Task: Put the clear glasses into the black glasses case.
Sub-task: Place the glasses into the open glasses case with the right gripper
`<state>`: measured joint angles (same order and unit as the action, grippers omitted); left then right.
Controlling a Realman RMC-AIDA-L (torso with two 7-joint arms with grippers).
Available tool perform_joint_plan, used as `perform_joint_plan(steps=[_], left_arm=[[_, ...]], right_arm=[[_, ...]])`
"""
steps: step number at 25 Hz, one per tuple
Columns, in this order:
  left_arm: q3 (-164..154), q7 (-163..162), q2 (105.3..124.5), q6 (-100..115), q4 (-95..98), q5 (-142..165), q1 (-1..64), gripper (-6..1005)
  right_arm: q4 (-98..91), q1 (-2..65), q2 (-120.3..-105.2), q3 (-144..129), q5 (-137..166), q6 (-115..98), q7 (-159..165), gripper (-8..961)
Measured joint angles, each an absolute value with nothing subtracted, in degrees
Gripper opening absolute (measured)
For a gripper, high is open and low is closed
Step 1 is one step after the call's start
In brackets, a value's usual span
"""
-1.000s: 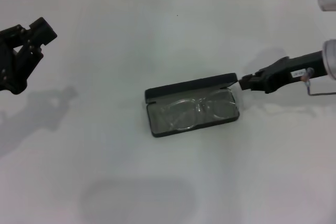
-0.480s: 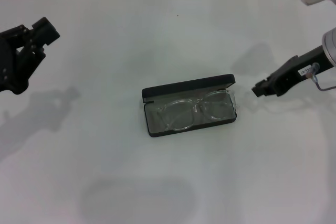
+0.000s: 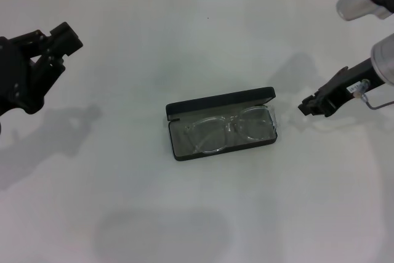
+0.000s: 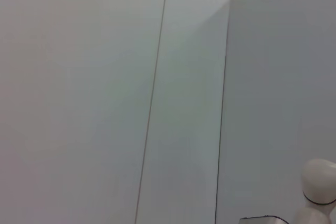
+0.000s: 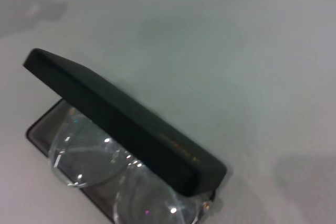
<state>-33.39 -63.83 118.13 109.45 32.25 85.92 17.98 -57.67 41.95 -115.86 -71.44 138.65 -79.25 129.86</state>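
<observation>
Right pincer (image 3: 306, 108) hangs at three o'clock of the black glasses case (image 3: 220, 104), apart from it and carrying nothing (grip state unclear); left pincer (image 3: 52, 46) idles at nine o'clock; clear glasses (image 3: 229, 130) lie inside the open case on the tabletop (image 3: 184, 29); placing looks done.

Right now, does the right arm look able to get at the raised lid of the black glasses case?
Probably yes: the right gripper hangs just beside the black glasses case, nothing between them, lid half raised.
</observation>
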Motion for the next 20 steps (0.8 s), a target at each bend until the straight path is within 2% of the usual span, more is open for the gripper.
perform_joint_plan(steps=[20], left_arm=[[-33.40,-60.84,118.13,109.40,30.94,87.77,17.53,96]], right_arm=[[-52.82,42.61,-116.01,-78.11,132.54,-68.84,126.62,113]])
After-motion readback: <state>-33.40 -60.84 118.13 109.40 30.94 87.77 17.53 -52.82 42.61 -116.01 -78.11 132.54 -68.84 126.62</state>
